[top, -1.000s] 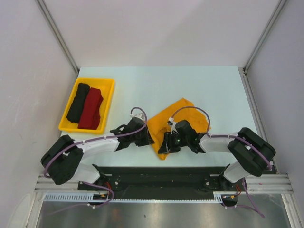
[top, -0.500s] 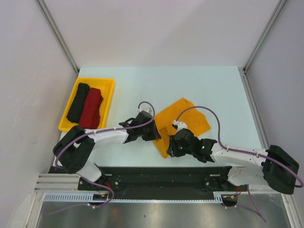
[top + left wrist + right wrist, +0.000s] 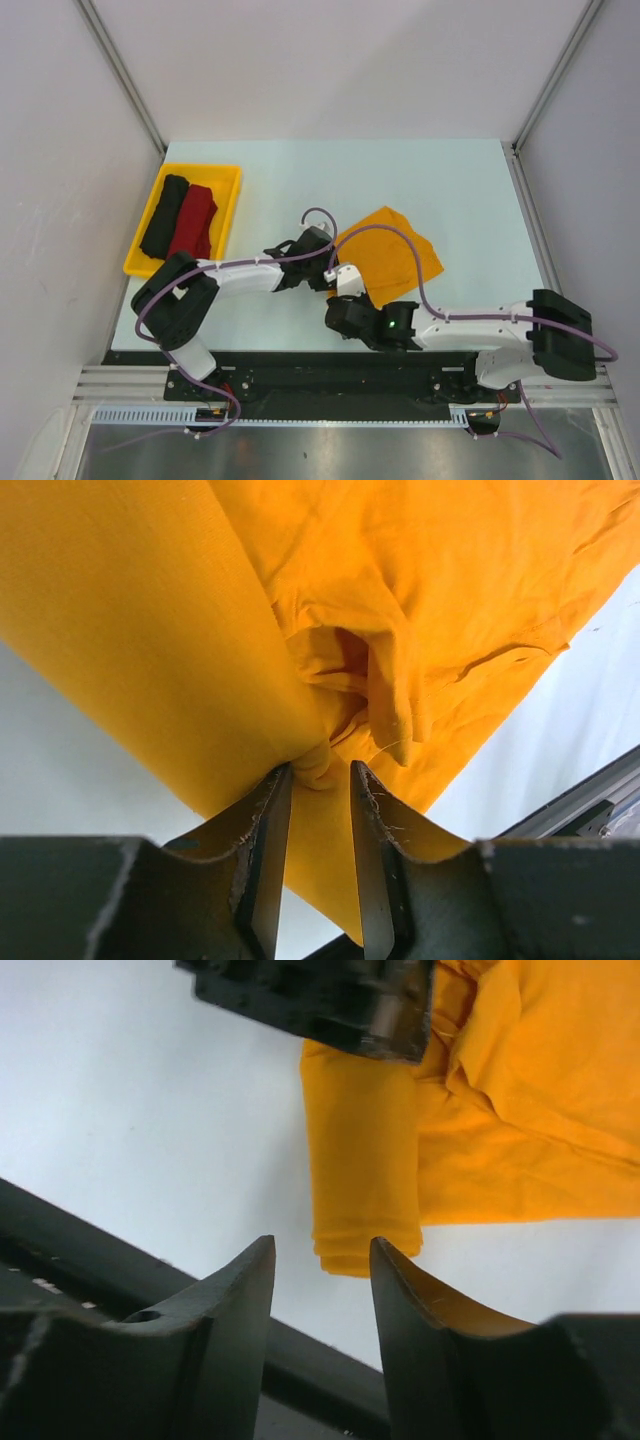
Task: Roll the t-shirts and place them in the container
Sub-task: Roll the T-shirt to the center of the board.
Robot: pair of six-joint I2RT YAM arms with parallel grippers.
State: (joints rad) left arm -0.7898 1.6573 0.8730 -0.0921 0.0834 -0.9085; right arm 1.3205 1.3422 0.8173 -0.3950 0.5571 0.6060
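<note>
Both arms have shifted since a second ago: the right gripper has risen, and the left gripper (image 3: 324, 274) has slid rightward. It is part open at a bunched fold of the mustard orange-yellow cotton t-shirt (image 3: 395, 250), which lies crumpled mid-desk on the pale table (image 3: 400, 180), toward the near edge. The right gripper (image 3: 338, 312) hovers with fingers apart, holding nothing, just beside the shirt's folded near end. By the left edge, a bright yellow plastic tray (image 3: 232, 205) holds a black rolled t-shirt (image 3: 165, 215) and a dark red rolled t-shirt (image 3: 192, 228) side by side.
</note>
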